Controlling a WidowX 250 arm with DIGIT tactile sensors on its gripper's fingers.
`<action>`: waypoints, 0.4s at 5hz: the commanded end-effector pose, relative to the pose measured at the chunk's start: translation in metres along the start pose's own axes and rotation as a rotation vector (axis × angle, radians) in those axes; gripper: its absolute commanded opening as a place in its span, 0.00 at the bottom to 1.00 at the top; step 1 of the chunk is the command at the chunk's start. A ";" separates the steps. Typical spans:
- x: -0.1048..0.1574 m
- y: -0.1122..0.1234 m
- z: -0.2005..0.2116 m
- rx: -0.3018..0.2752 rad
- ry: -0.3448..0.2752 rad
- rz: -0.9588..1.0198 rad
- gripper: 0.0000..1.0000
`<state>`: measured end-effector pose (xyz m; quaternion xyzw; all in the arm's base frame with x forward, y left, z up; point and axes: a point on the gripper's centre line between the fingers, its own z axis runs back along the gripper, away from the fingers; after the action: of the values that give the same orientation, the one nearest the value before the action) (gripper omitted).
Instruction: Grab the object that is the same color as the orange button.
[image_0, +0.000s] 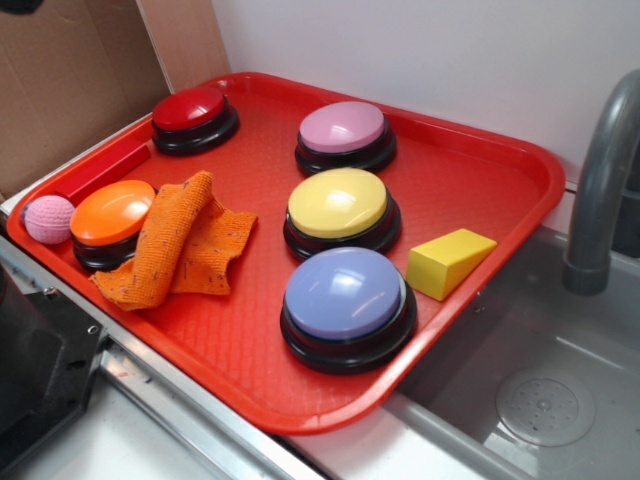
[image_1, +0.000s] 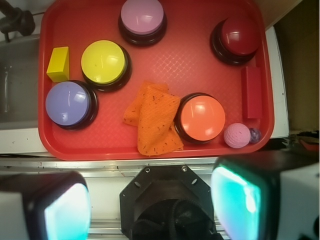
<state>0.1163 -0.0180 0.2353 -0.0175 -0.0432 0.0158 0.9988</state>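
Exterior view — orange cloth (image_0: 178, 243) against orange button (image_0: 110, 216), perhaps overlapping.

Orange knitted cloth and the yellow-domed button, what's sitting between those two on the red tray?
Nothing: only bare red tray separates the orange knitted cloth from the yellow-domed button, clearest in the wrist view.

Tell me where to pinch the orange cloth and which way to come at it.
Go for the raised fold of the orange cloth, the ridge running lengthwise along its middle, and come straight down from above. It lies crumpled and mostly flat on the red tray, so a ridge likely gives the pincer more to close on than a flat edge. Stay toward the side away from the orange button, which it touches.
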 end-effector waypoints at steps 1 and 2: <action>0.000 0.000 0.000 0.000 0.000 0.000 1.00; 0.006 -0.004 -0.036 0.007 0.012 0.135 1.00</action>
<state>0.1225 -0.0220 0.1937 -0.0164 -0.0252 0.0858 0.9959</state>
